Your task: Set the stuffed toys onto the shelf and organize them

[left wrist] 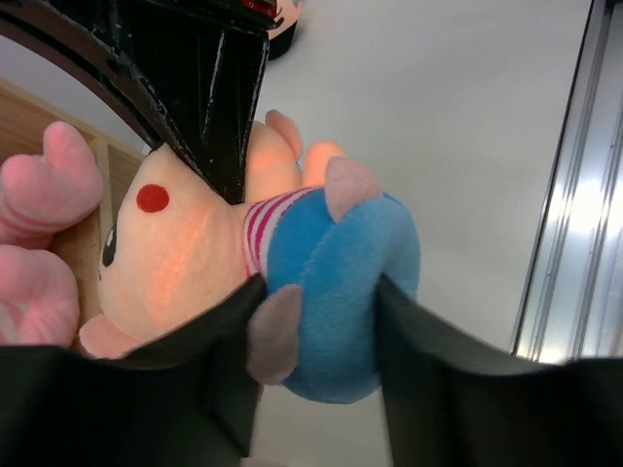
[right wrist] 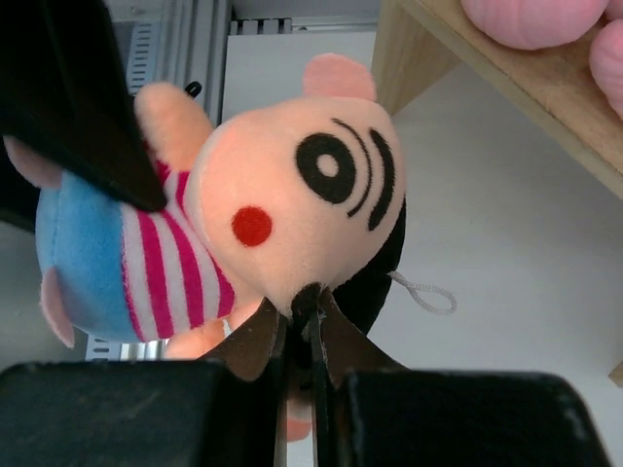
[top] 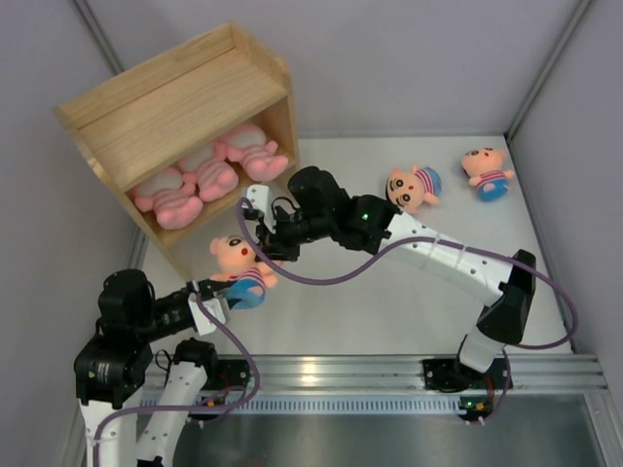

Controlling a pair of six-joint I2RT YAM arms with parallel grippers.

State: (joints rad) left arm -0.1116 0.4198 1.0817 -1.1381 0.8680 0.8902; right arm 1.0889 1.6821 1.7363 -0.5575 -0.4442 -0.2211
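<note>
One doll (top: 238, 261) hangs above the bench (top: 389, 302) near its left edge, just in front of the shelf's open lower level. Its peach head is uppermost in the overhead view, with the striped shirt and blue bottom below. The left gripper (left wrist: 326, 321) is clamped on the blue bottom, one finger on each side. The right gripper (right wrist: 304, 313) is pinched on the lower rim of the head, its fingertips almost touching. The shelf (top: 175, 107) stands askew at the far left corner, with three pink animals (top: 209, 175) side by side on its lower level. Two other dolls (top: 414, 187) lie near the far right corner.
</note>
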